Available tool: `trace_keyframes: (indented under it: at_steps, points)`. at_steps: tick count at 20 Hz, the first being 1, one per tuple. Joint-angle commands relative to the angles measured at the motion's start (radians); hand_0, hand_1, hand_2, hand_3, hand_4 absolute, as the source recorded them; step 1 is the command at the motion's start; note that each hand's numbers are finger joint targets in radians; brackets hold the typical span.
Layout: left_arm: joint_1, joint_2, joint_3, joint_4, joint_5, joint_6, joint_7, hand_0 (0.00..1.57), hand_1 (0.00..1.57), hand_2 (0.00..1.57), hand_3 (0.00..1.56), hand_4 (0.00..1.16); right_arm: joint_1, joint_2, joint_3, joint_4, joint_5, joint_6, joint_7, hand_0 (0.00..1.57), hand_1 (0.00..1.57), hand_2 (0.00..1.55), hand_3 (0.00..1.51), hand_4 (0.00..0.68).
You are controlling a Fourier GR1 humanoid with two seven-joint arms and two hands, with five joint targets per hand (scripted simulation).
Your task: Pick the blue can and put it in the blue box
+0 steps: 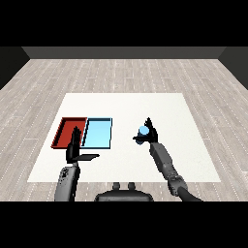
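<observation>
You see the right hand (149, 133) right of centre, fingers seemingly curled around the blue can (143, 131), above the white table (184, 145). The left hand (75, 147), relaxed, overlaps the red tray (63, 131), beside the blue tray (99, 133).

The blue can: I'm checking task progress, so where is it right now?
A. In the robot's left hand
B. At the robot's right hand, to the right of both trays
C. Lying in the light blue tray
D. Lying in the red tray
B: the blue can sits at the right hand, whose fingers curl round it, well right of the light blue tray and red tray.
</observation>
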Motion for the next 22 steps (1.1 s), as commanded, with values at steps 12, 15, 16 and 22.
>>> trace_keyframes:
  at_steps: [12, 15, 16, 22]
  points:
    - [-0.029, 0.010, 0.017, 0.043, -0.009, 0.003, -0.030, 0.00, 0.00, 0.00, 0.00, 0.00, -0.037, 0.006, 0.037, 0.095, -0.002, -0.194, -0.009, 1.46, 1.46, 1.46, 1.44, 0.543]
    - [-0.013, -0.002, -0.002, -0.043, 0.002, 0.010, 0.040, 0.00, 0.00, 0.00, 0.00, 0.00, -0.078, 0.006, 0.034, 0.080, 0.009, -0.203, 0.013, 1.43, 1.43, 1.44, 1.37, 0.504]
    - [0.018, -0.003, -0.012, -0.061, 0.002, 0.000, 0.032, 0.00, 0.00, 0.00, 0.00, 0.00, -0.041, 0.010, 0.142, 0.004, -0.070, -0.243, 0.014, 1.45, 1.45, 1.44, 1.31, 0.481]
    - [0.006, -0.033, -0.039, 0.022, -0.016, 0.008, -0.041, 0.00, 0.00, 0.00, 0.00, 0.00, -0.039, -0.009, 0.137, -0.100, 0.038, -0.271, 0.015, 1.45, 1.45, 1.47, 1.34, 0.486]
